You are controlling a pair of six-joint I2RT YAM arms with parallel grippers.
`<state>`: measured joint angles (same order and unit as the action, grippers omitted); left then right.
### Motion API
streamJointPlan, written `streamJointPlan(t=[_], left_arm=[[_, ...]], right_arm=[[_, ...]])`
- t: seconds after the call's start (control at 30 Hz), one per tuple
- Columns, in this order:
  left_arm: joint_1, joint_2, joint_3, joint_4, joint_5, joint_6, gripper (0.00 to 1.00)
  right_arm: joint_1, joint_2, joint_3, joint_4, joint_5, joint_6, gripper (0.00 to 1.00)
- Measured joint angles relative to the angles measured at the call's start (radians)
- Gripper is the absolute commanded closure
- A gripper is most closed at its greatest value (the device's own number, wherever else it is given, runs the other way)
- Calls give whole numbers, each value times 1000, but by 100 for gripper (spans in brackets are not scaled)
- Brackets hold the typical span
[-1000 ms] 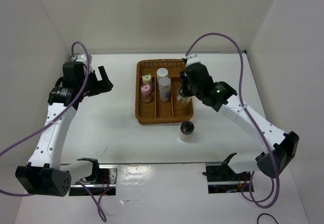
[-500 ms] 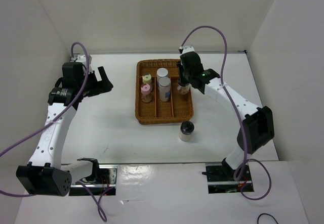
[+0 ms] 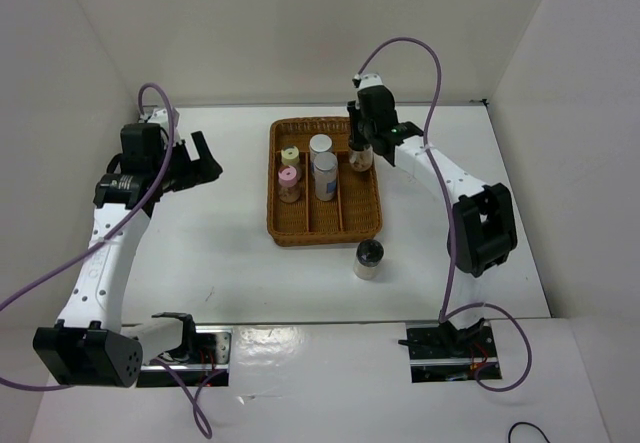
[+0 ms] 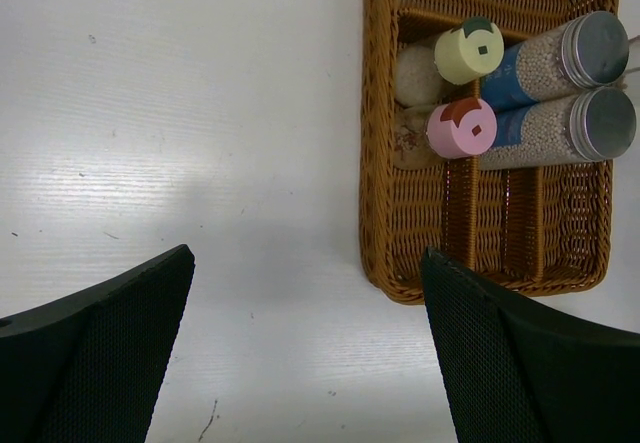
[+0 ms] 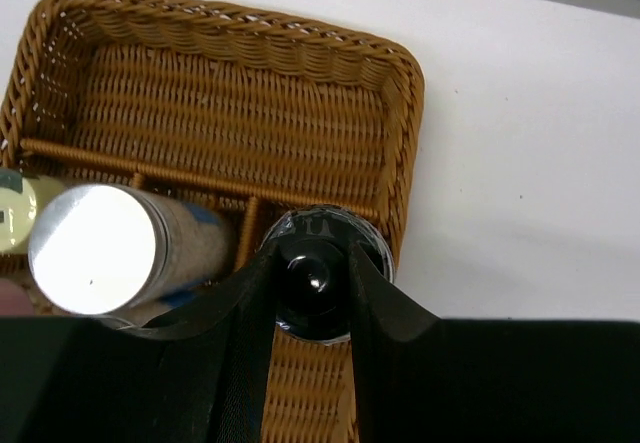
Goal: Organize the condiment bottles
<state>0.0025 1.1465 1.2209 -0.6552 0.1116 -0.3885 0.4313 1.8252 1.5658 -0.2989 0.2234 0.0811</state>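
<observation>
Pinched one black-capped jar [image 5: 316,281] by its cap in the right gripper [image 5: 312,255], a finger pressed against each side. Held it upright at the far end of the wicker tray's [image 5: 408,68] right-hand compartment, just inside the right wall and near the far rim; could not tell whether its base touched the weave. Had little slack there: wall on one side, divider on the other, white-capped jar [image 3: 320,144] and silver-capped jar [image 3: 325,163] just across that divider. Found bare table [image 5: 530,163] beyond the right rim, with free room.

Spread the left gripper [image 4: 307,255] wide with nothing in it, well left of the tray, above bare table. Saw nothing between its fingers and the tray's left wall. Noted the pale-yellow-capped jar [image 3: 290,155] and pink-capped jar [image 3: 288,175] in the left compartment's far half. Showed open weave across the near halves of all three compartments. Noted the second black-capped jar [image 3: 369,255] outside, standing on the table just off the tray's near right corner, apart from both arms. Closed in by white walls [image 3: 300,33] left, right and far.
</observation>
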Motion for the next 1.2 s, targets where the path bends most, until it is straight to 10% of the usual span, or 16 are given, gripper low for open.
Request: streamJointPlan(t=[0.63, 0.9, 1.2], left_arm=[[1, 46, 0, 13, 12, 0, 0], [1, 51, 0, 27, 26, 0, 0], [1, 51, 0, 28, 42, 0, 0]], right_arm=[[-15, 105, -14, 71, -89, 65, 97], [-15, 98, -30, 74, -84, 81, 17], [-8, -81, -68, -10, -45, 93, 1]])
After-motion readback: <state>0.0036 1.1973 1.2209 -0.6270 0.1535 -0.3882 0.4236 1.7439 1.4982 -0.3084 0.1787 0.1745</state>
